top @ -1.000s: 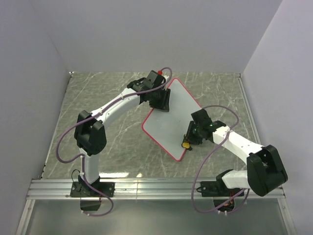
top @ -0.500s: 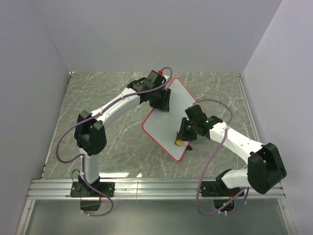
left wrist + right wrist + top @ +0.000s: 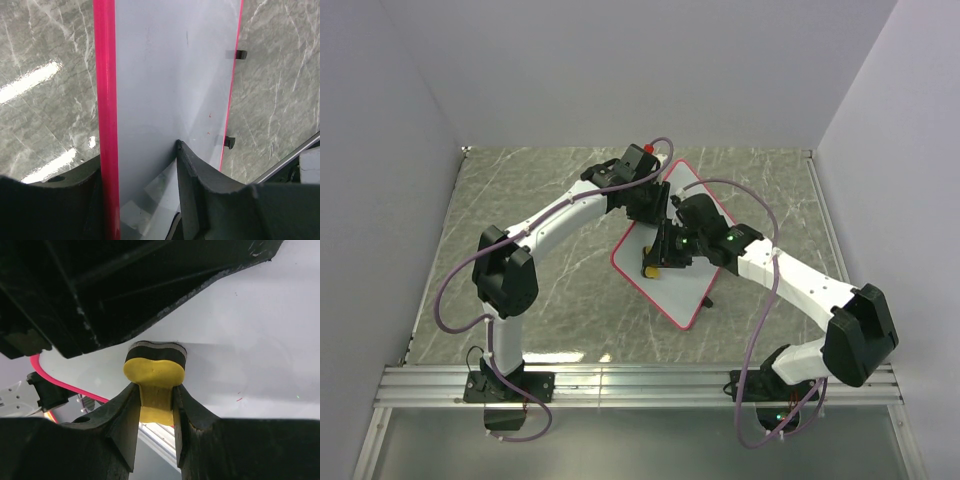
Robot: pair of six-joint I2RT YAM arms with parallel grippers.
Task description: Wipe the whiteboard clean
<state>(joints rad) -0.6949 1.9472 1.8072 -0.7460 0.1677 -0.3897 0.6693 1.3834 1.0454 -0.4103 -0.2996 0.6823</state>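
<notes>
With the left gripper (image 3: pixel 653 206) clamped on the frame of the whiteboard (image 3: pixel 686 285), lying angled mid-table (image 3: pixel 520 190), the right gripper (image 3: pixel 156 392), pinching the yellow eraser (image 3: pixel 155 371), should press its dark felt flat across the faint red specks (image 3: pixel 239 399).

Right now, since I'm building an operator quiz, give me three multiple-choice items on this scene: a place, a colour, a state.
1. Where is the eraser? A) on the board B) on the bare table C) by the arm bases
2. What colour is the board's frame? A) blue B) pink-red C) green
3. The right gripper is: A) open, empty B) shut on the eraser C) shut on the board
Answers: 1 A, its dark pad presses the white surface; 2 B, a pink-red rim runs round it; 3 B, it pinches the yellow eraser.
</notes>
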